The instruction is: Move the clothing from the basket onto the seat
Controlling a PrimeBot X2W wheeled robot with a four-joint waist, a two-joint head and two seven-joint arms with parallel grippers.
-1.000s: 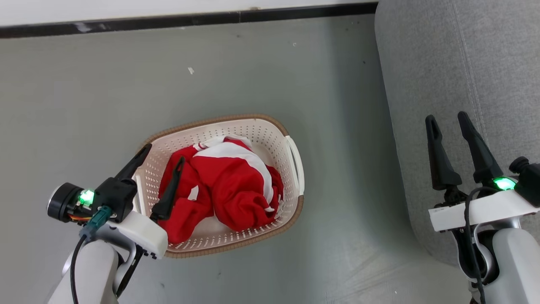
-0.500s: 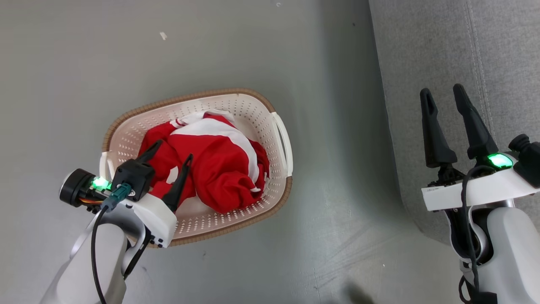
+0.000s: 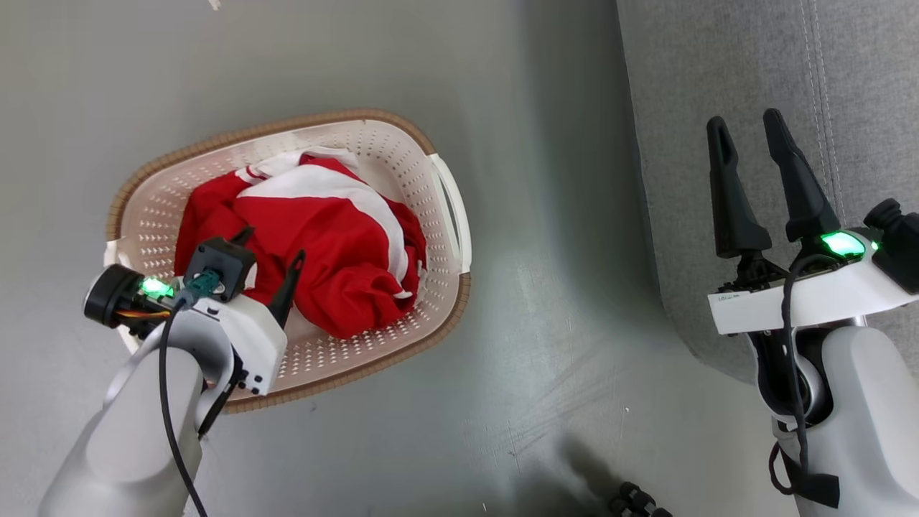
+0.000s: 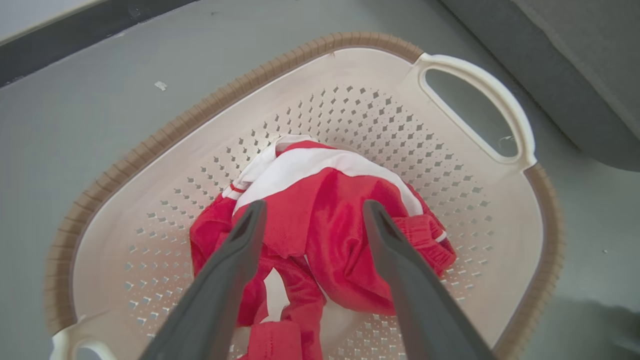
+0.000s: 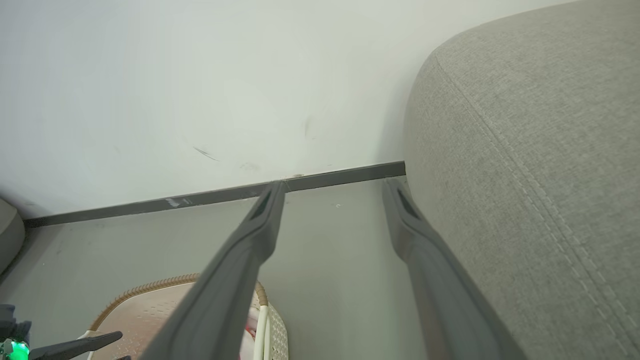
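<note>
The red clothing with white bands lies bunched in the cream basket, which stands on the floor. My left gripper hangs open just above the heap's near left part. In the left wrist view its fingers straddle the red clothing inside the basket, gripper holding nothing. My right gripper is open and empty over the edge of the grey seat. In the right wrist view that gripper points along the floor beside the seat, with the basket low left.
Grey floor lies between basket and seat. A white wall with a dark baseboard runs behind them. A small dark object sits at the head view's bottom edge. A grey rounded shape shows at the far left.
The head camera has tilted, sliding the whole picture up and left. My left gripper has come from the basket's left rim to over the clothing, still open. The right gripper stays open.
</note>
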